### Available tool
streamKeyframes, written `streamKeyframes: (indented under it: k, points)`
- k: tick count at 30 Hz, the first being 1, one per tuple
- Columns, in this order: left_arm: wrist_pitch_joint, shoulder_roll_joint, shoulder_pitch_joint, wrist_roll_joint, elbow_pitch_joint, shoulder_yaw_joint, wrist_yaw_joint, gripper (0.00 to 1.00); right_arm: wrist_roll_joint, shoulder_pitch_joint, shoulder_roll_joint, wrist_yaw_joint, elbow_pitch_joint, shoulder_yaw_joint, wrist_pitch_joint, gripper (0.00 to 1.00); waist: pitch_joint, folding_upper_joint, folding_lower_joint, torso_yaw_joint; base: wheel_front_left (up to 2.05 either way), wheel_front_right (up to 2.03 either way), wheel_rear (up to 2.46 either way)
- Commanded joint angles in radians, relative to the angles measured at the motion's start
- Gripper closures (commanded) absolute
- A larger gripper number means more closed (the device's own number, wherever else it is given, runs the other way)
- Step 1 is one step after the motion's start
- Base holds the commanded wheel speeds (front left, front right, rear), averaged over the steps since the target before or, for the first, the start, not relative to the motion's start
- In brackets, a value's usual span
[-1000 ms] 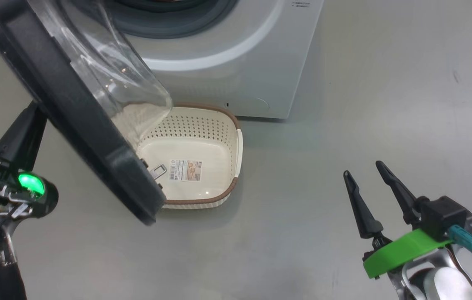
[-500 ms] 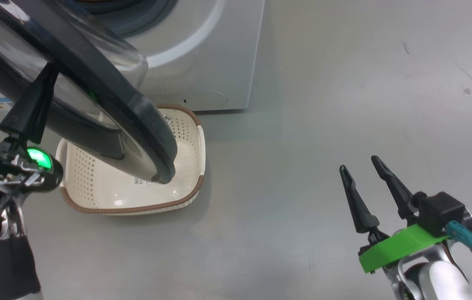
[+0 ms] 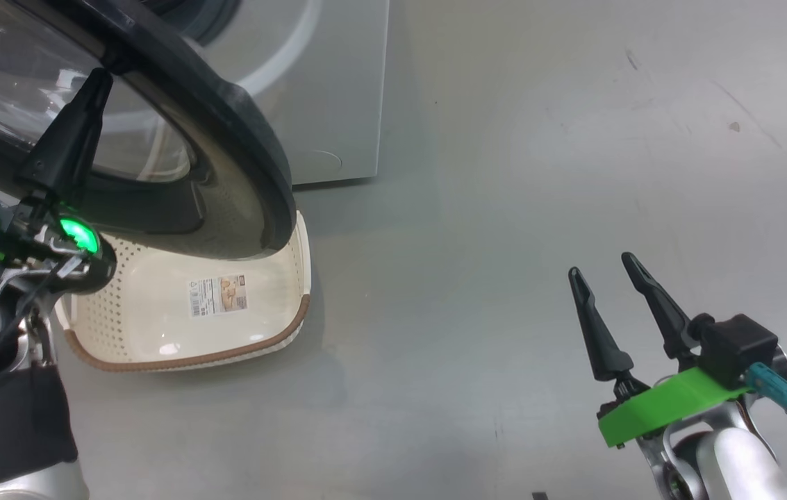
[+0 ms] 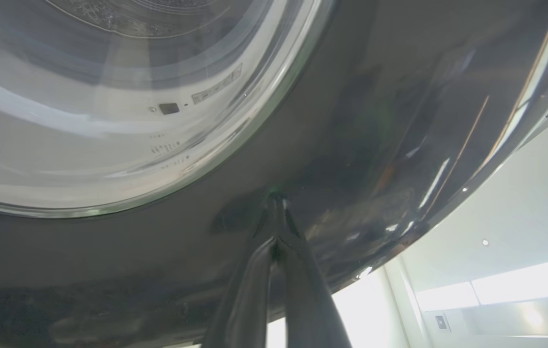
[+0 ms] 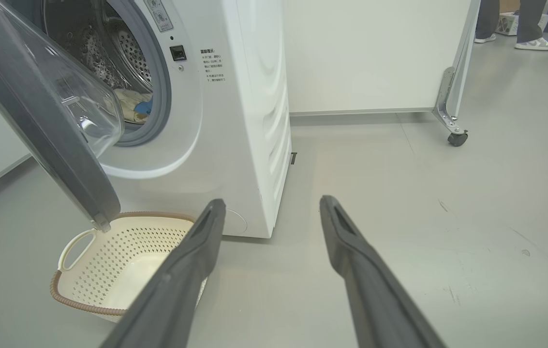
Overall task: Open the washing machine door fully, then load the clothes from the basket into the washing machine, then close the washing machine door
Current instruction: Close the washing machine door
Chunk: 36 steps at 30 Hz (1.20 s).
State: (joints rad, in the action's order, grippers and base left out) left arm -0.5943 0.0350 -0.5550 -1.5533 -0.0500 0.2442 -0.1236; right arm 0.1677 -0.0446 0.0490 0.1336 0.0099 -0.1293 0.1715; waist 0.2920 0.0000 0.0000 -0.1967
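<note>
Grey floor [image 3: 518, 208], glossy black-rimmed door [image 3: 240, 125] ajar

Beneath the door [image 3: 247, 132], basket [image 3: 226, 355] on the floor [image 3: 504, 208]

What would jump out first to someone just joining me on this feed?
The big black-rimmed washing machine door hangs partly open at upper left of the head view, with the shut left hand tipped against its outer face. Under it the basket looks empty on the floor, while the clothes lie inside the washing machine; the right hand hovers open at lower right.
</note>
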Motion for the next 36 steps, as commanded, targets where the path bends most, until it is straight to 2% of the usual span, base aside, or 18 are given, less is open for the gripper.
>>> streamKeyframes:
  k: [1,15,20,21,22,23,24,25,26,27,30,31,36]
  points:
    - [0.002,0.022,-0.028,0.000,0.035,0.017,-0.007,1.00,0.008,-0.028,0.001,-0.003,-0.026,-0.018,0.013,0.00,-0.001,0.0000,0.0000,0.000,0.00,0.00,0.00]
    - [0.048,0.019,0.099,-0.004,0.061,0.018,-0.007,1.00,0.011,-0.020,0.001,-0.003,0.007,0.013,0.030,0.00,-0.069,0.0000,0.0000,0.028,0.00,0.00,0.00]
    - [0.121,0.019,0.183,0.068,0.084,0.003,-0.007,1.00,0.014,-0.010,0.001,-0.003,0.015,0.025,0.038,0.00,-0.107,0.0000,0.0000,0.041,0.00,0.00,0.00]
    - [0.139,0.019,0.198,0.087,0.089,-0.006,-0.007,0.86,0.014,-0.007,0.001,-0.003,0.016,0.029,0.039,0.00,-0.114,0.0000,0.0000,0.046,0.00,0.00,0.00]
    - [0.160,0.021,0.213,0.110,0.094,-0.017,-0.007,0.66,0.016,-0.004,0.001,-0.003,0.014,0.031,0.039,0.00,-0.120,0.0000,0.0000,0.050,0.00,0.00,0.00]
    - [0.179,0.026,0.228,0.138,0.098,-0.034,-0.007,0.57,0.024,-0.001,0.001,-0.003,0.011,0.032,0.040,0.00,-0.127,0.0000,0.0000,0.056,0.00,0.00,0.00]
    - [0.203,0.031,0.244,0.170,0.103,-0.051,-0.007,0.42,0.029,0.003,0.001,-0.003,0.010,0.034,0.039,0.00,-0.133,0.0000,0.0000,0.061,0.00,0.00,0.00]
    - [0.232,0.037,0.259,0.201,0.104,-0.069,-0.007,0.06,0.030,0.006,0.001,-0.003,0.008,0.037,0.037,0.00,-0.140,0.0000,0.0000,0.066,0.00,0.00,0.00]
    - [0.262,0.047,0.274,0.239,0.104,-0.091,-0.007,0.00,0.027,0.009,0.001,-0.003,0.007,0.040,0.035,0.00,-0.145,0.0000,0.0000,0.071,0.00,0.00,0.00]
    - [0.327,0.063,0.297,0.304,0.102,-0.134,-0.007,0.00,0.022,0.012,0.001,-0.003,0.003,0.046,0.031,0.00,-0.153,0.0000,0.0000,0.080,0.00,0.00,0.00]
    - [0.436,0.114,0.332,0.442,0.087,-0.203,-0.007,0.00,0.015,0.017,0.001,-0.003,0.001,0.053,0.027,0.00,-0.166,0.0000,0.0000,0.091,0.00,0.00,0.00]
    - [0.436,0.114,0.332,0.442,0.087,-0.203,-0.007,0.00,0.015,0.017,0.001,-0.003,0.001,0.053,0.027,0.00,-0.166,0.0000,0.0000,0.091,0.00,0.00,0.00]
    - [0.626,0.164,0.377,0.669,0.021,-0.270,-0.006,0.00,0.006,0.025,0.001,-0.003,-0.003,0.056,0.020,0.00,-0.190,0.0000,0.0000,0.104,0.00,0.00,0.00]
